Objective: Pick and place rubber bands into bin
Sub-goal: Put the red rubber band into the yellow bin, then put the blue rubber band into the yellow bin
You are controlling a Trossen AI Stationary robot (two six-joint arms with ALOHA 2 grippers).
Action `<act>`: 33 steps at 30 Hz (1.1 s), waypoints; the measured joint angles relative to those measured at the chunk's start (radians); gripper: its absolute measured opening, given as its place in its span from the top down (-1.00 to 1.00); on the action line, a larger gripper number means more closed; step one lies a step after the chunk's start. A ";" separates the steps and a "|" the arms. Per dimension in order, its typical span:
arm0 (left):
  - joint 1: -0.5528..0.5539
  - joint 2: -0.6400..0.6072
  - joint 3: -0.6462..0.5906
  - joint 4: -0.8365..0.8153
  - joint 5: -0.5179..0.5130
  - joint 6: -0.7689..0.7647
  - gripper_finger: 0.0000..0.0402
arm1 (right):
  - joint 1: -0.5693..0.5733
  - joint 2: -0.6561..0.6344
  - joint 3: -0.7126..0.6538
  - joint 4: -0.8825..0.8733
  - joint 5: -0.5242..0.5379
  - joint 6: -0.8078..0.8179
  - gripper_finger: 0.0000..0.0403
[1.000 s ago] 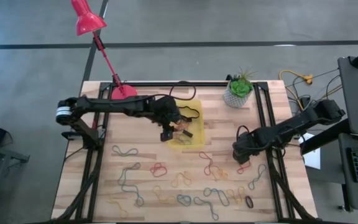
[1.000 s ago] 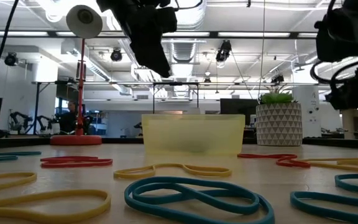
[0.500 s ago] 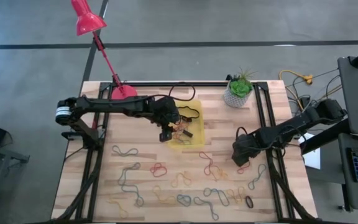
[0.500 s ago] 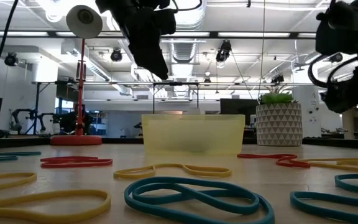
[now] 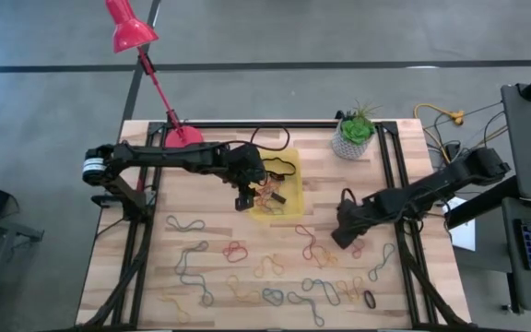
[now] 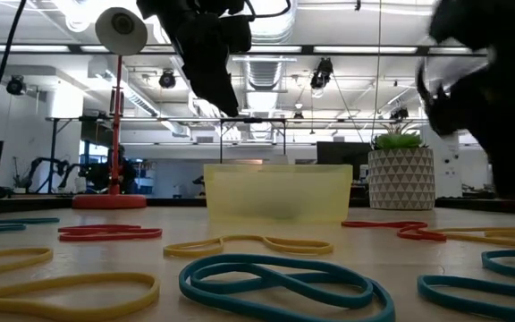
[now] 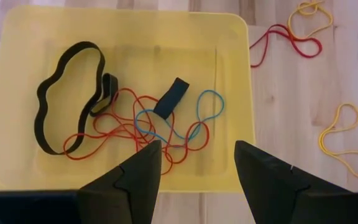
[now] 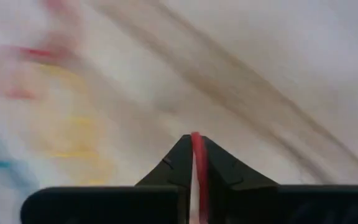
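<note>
Currently right tool (image 8: 196,163) pinches one red rubber band (image 8: 196,152), well clear of the yellow bin (image 5: 292,166); the thin loop may slip free. Left tool (image 7: 194,177) hangs open over bin.

- The bin (image 5: 284,189) sits mid-tabletop (image 5: 146,249), with several rubber bands (image 7: 135,121) inside.
- The plant pot (image 5: 350,140) stands right of the bin.
- The lamp base (image 5: 183,136) stands left of it.
</note>
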 joint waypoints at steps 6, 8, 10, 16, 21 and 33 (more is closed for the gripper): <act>0.000 0.000 -0.001 -0.038 0.000 0.008 0.07 | -0.050 0.002 0.316 -0.061 0.170 -0.145 0.96; 0.000 -0.002 -0.001 -0.058 0.000 0.016 0.07 | -0.105 0.008 0.410 -0.081 0.231 -0.225 0.96; -0.001 -0.010 -0.001 -0.088 0.000 0.031 0.07 | -0.184 0.034 0.495 -0.080 0.245 -0.290 0.96; -0.022 -0.078 -0.002 -0.210 -0.022 -0.002 0.07 | -0.380 0.207 0.674 -0.168 0.177 -0.460 0.93; -0.075 -0.217 -0.060 -0.279 -0.138 -0.091 0.07 | -0.398 0.397 0.791 -0.198 0.076 -0.530 0.72; -0.184 -0.612 -0.478 -0.273 -0.095 -0.292 0.07 | -0.278 0.592 1.035 -0.320 0.087 -0.738 0.00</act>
